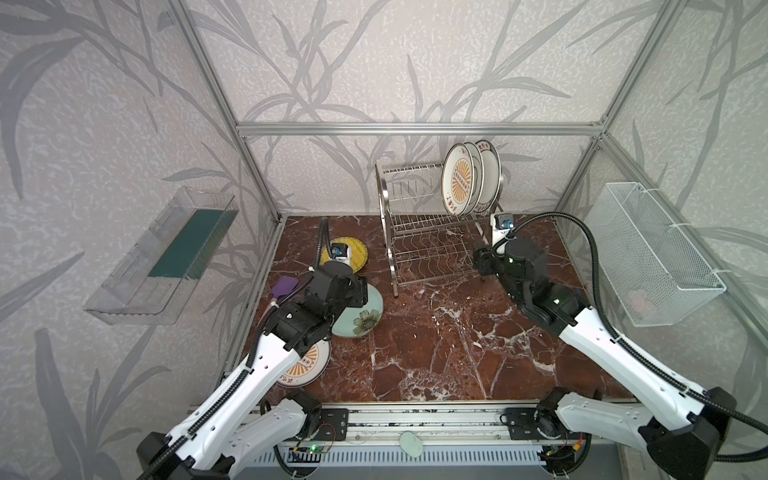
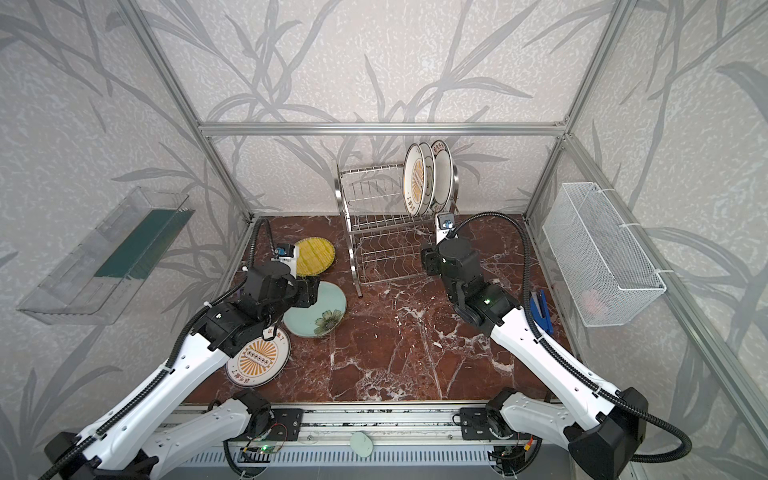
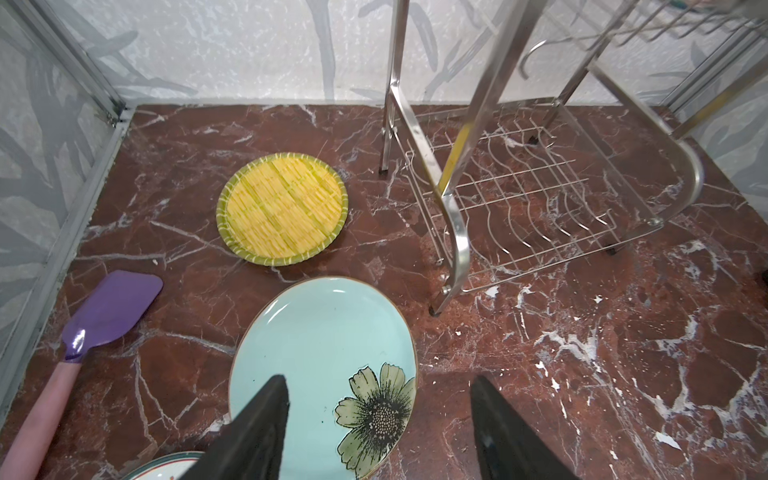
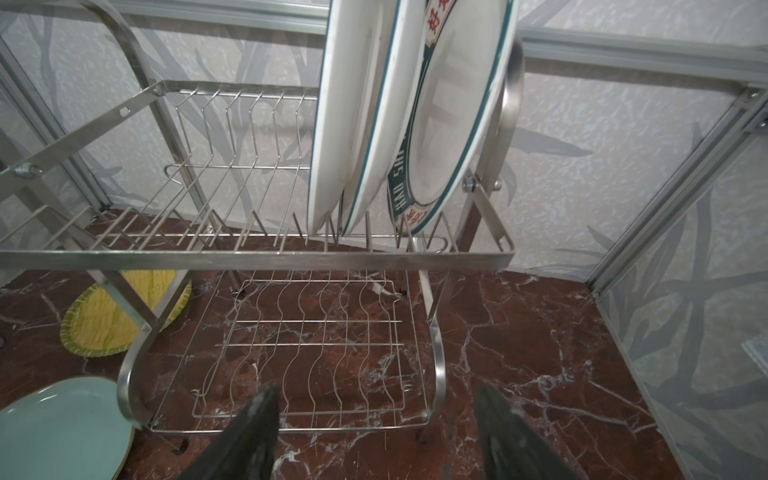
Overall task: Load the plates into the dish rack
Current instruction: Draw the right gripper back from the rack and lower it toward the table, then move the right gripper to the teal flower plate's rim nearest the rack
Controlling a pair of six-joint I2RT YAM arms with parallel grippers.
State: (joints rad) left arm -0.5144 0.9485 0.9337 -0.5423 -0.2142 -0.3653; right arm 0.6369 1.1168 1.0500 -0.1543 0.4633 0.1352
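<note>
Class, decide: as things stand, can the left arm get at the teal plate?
Probably yes. The left claw stands open high above the teal plate, and nothing lies on the plate or between the two.

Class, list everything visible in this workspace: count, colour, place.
Racked plates: three, white, rack's upper shelf.
Dish rack: one, steel, at back.
Yellow plate: one, beside rack.
Teal plate: one, flowered, centre left.
Sunburst plate: one, white-orange, front left.
Spatula: one, purple, left edge.
Blue object: one, right edge.
Clear tray: one, left wall.
Mesh basket: one, white, right wall.
Table: one, red-brown marble.
Left gripper: black, open, over teal plate.
Right gripper: black, open, facing rack.
</note>
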